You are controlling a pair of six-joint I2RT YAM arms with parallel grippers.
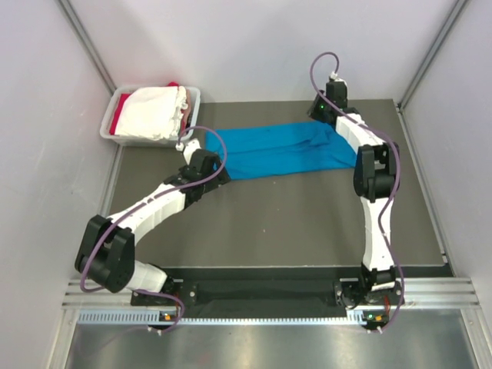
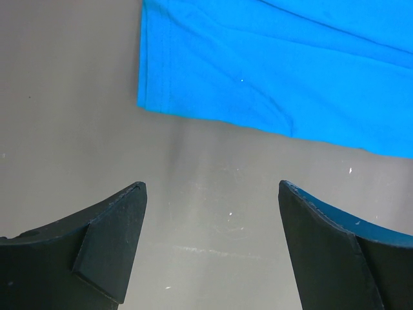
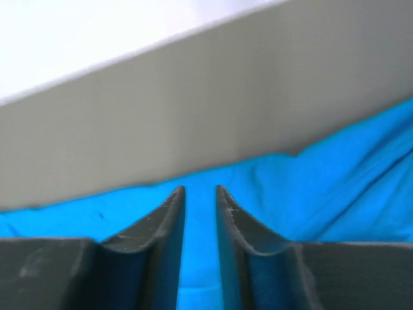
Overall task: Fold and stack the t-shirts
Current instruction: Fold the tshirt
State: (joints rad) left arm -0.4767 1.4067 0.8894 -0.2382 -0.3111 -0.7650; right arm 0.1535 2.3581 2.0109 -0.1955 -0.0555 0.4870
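Gaping wide, the left hand (image 2: 211, 187) hangs over bare counter (image 1: 269, 223) just beside the blue t-shirt (image 1: 284, 150), which lies near the counter's far edge. The right hand (image 3: 200, 188) is nearly together, hovering over its far-right cloth.

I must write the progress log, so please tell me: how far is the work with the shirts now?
Done: the blue shirt lies on the table as a long band, seemingly partly folded. In hand: the right gripper, almost closed, is at its right end; the left gripper hangs open beside its left edge. Left: the white shirt and the red shirt sit bundled in the tub; no stack yet.
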